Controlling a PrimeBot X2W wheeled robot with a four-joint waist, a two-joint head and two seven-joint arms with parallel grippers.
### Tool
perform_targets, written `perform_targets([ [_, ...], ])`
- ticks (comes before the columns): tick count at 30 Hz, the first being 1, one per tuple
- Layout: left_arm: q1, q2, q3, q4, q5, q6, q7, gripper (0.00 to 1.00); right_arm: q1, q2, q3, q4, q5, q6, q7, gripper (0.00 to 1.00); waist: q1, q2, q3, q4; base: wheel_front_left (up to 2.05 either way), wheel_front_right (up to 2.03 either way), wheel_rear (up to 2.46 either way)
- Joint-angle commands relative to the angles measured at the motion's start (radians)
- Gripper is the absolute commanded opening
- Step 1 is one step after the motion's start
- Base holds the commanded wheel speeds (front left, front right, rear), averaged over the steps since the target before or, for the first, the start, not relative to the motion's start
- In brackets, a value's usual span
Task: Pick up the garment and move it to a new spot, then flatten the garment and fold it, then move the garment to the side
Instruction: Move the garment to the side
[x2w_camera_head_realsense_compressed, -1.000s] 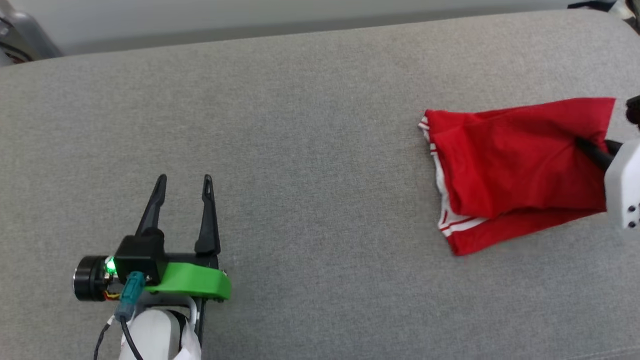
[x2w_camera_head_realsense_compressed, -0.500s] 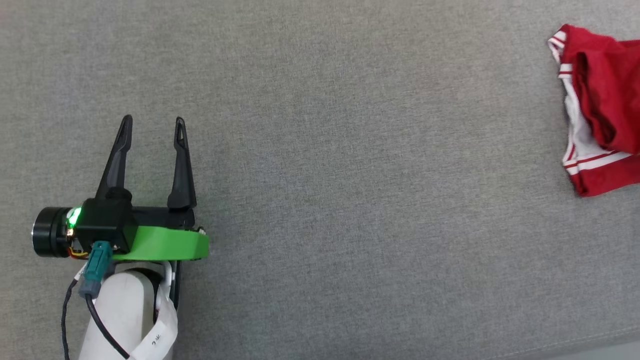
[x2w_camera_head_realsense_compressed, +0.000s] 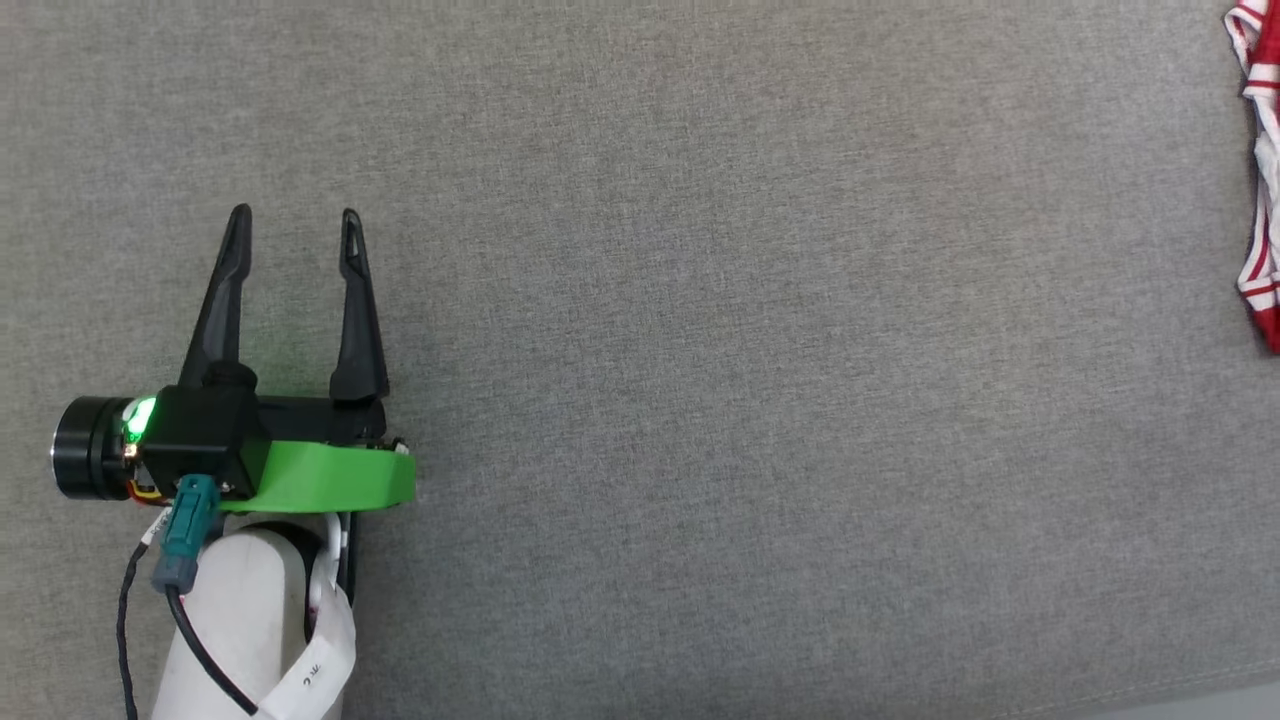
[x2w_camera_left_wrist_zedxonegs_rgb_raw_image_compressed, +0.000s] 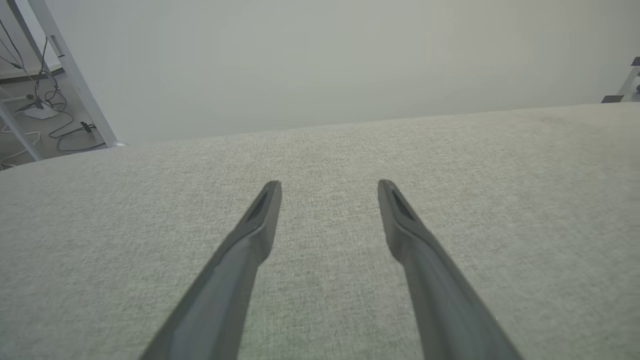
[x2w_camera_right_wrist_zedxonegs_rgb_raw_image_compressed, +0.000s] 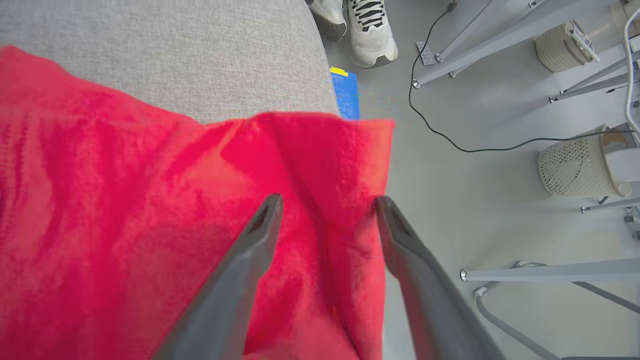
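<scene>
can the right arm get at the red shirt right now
Probably yes: the right gripper points straight at the garment, fingers apart, with nothing between them and the cloth.

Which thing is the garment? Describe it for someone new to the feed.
Start at the grey cushion and follow it to its right end, beside the floor. The garment lies there below the open right gripper: bright red cloth with white-and-red striped trim, against plain grey fabric.

Bright, even, diffuse light with barely any shadows. In the right wrist view the garment (x2w_camera_right_wrist_zedxonegs_rgb_raw_image_compressed: 125, 225) looks blurred and oversaturated from 6 to 10 o'clock; in both wrist views the fingers (x2w_camera_left_wrist_zedxonegs_rgb_raw_image_compressed: 225, 290) soften toward 6 o'clock.
</scene>
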Motion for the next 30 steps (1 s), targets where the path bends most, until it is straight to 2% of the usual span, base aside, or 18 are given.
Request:
perform_targets([
  [1, 0.006, 0.0, 0.004, 0.006, -0.003, 0.004, -0.006, 1.0, -0.007, 0.008, -0.012, 0.008, -0.02, -0.001, -0.024, 1.0, -0.0002, 0.0, -0.041, 0.008, 0.0, 0.0, 0.0],
  [4, 0.018, -0.005, 0.005, 0.026, -0.013, 0.002, -0.006, 1.0, 0.012, 0.017, -0.026, -0.003, -0.064, -0.001, -0.098, 1.0, -0.0002, 0.0, -0.088, 0.018, 0.0, 0.0, 0.0],
  [10, 0.07, -0.02, 0.007, 0.055, -0.025, 0.009, -0.006, 1.0, 0.062, 0.081, -0.093, -0.105, -0.134, -0.001, -0.339, 1.0, -0.0002, 0.0, -0.186, 0.039, 0.0, 0.0, 0.0],
  [17, 0.123, -0.035, 0.015, 0.071, -0.033, 0.023, -0.006, 1.0, 0.152, 0.241, -0.145, -0.286, -0.202, -0.001, -0.574, 1.0, -0.0002, 0.0, -0.28, 0.079, 0.0, 0.0, 0.0],
  [25, 0.167, -0.049, 0.011, 0.09, -0.044, 0.025, -0.006, 1.0, 0.327, 0.445, -0.108, -0.502, -0.208, -0.001, -0.633, 1.0, -0.0002, 0.0, -0.381, 0.138, 0.0, 0.0, 0.0],
  [30, 0.193, -0.053, 0.008, 0.11, -0.046, 0.017, -0.006, 1.0, 0.455, 0.545, -0.055, -0.584, -0.199, -0.001, -0.635, 1.0, -0.0002, 0.0, -0.428, 0.167, 0.0, 0.0, 0.0],
])
